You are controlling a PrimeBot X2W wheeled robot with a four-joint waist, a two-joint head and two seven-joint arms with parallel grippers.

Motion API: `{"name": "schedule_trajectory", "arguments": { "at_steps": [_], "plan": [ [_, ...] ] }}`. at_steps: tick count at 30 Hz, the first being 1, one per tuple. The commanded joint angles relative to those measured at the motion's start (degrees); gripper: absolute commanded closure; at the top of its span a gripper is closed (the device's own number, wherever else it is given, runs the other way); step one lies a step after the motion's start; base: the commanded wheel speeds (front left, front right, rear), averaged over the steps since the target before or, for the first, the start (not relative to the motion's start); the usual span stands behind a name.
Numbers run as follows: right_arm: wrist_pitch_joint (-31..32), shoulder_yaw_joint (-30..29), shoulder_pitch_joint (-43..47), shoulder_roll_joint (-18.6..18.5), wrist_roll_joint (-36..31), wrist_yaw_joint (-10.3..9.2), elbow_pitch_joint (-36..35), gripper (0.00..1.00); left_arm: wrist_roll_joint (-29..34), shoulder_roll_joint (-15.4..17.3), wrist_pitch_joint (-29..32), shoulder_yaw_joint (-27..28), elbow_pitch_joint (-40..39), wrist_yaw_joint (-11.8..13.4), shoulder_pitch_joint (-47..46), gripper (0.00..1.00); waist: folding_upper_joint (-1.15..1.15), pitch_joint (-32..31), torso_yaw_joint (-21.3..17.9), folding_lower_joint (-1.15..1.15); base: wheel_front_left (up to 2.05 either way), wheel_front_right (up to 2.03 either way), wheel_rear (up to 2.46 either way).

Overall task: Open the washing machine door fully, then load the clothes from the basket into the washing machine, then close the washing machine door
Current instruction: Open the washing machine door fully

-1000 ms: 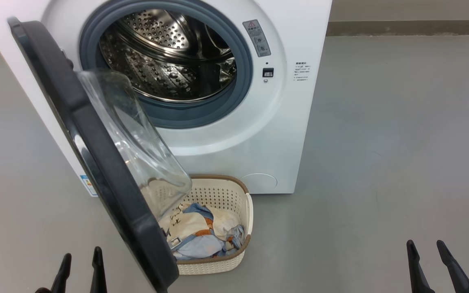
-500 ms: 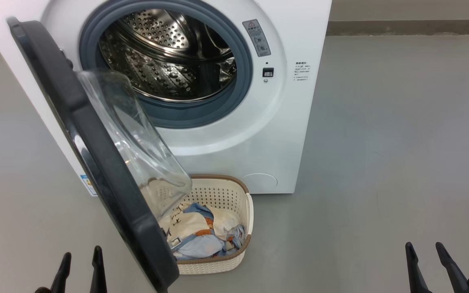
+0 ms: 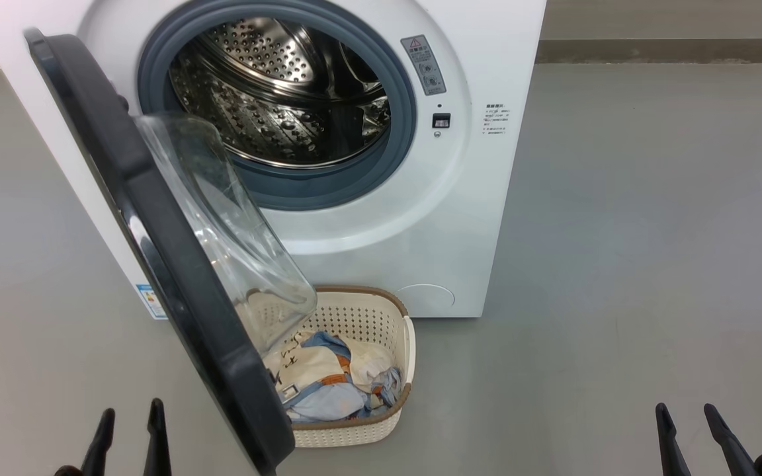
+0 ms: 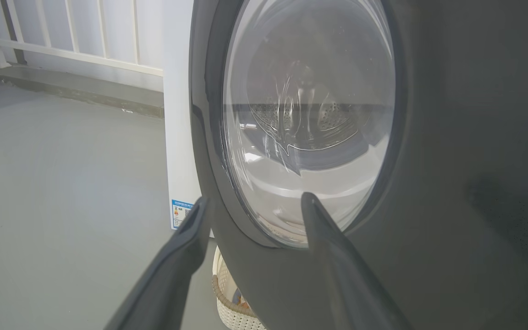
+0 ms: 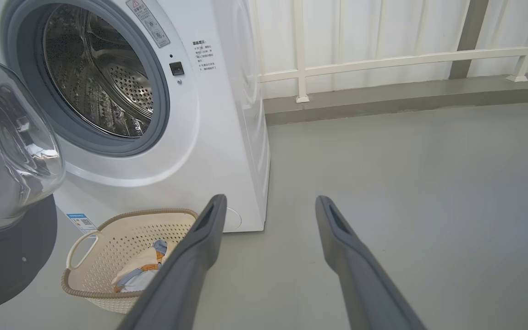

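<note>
1. Grey floor (image 3: pixel 619 231) lies all around the job.
2. Closest to the robot, the left gripper (image 3: pixel 132 408) is low on the left. Its two fingers are spread and hold nothing. The right gripper (image 3: pixel 685 407) is low on the right, spread too and holding nothing, well apart from everything.
3. Next comes the washing machine door (image 3: pixel 182 277). It is only part way open and sticks out toward the robot, edge on. The left gripper is on its outer side. In the left wrist view the fingers point at the dark rim and the glass bowl window (image 4: pixel 310 114). I cannot tell if they touch.
4. The step in hand, I think, is to swing the door wider, off to the left, as far as it goes. A push on the outer side would shut it. So it looks better to push from the glass side with the right gripper, or hook the near edge and pull left. Press the dark rim, not the glass. Go slowly in a curve. Move the left arm out of the way first.
5. Under the door sits the basket (image 3: pixel 361 317), on the floor just in front of the washing machine (image 3: pixel 460 218). The clothes (image 3: pixel 321 380), blue and cream, lie inside. The door hangs over the basket's left part, so do not bump it.
6. Behind, the steel drum (image 3: pixel 275 86) has no clothes in it yet. Farthest off is a white railing (image 5: pixel 383 59).
</note>
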Motion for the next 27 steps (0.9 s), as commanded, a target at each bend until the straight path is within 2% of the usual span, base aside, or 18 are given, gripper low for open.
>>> {"name": "schedule_trajectory", "arguments": {
  "at_steps": [1,10,14,20,24,27],
  "plan": [
    [-0.7,0.9,-0.8,-0.6,0.0,0.09,-1.0,0.00,0.2,0.9,-0.8,1.7,-1.5,-0.1,-0.7,1.00,0.00,0.0,0.0,0.00,0.00,0.00,0.00],
    [-0.7,0.7,-0.7,-0.4,0.1,0.09,-1.2,0.00,0.3,0.9,-0.8,3.9,-2.1,-0.1,-0.8,1.00,0.00,-0.3,0.3,0.00,0.00,0.00,0.00],
    [-0.7,0.5,-0.6,-0.4,0.1,0.09,-1.5,0.00,-0.3,0.5,-0.8,8.7,-3.9,-0.1,-1.6,1.00,0.00,-0.5,0.4,0.00,0.00,0.00,0.00],
    [-0.7,0.2,-0.1,-0.4,0.1,0.09,-1.9,0.00,0.4,0.2,-0.8,13.5,-13.0,-0.1,-4.6,1.00,0.00,-0.6,1.2,0.00,0.00,0.00,0.00],
    [-0.7,0.2,0.0,-0.2,0.1,0.09,-2.0,0.00,1.7,0.2,-0.8,12.9,-20.5,0.0,-6.6,1.00,0.00,-0.7,1.8,0.00,0.00,0.00,0.00],
    [-0.7,0.1,0.2,0.0,0.1,0.09,-2.0,0.00,2.4,0.1,-0.6,10.4,-25.6,0.6,-8.1,1.00,0.00,-0.9,2.4,0.00,0.00,0.00,0.00]
  ]
}}
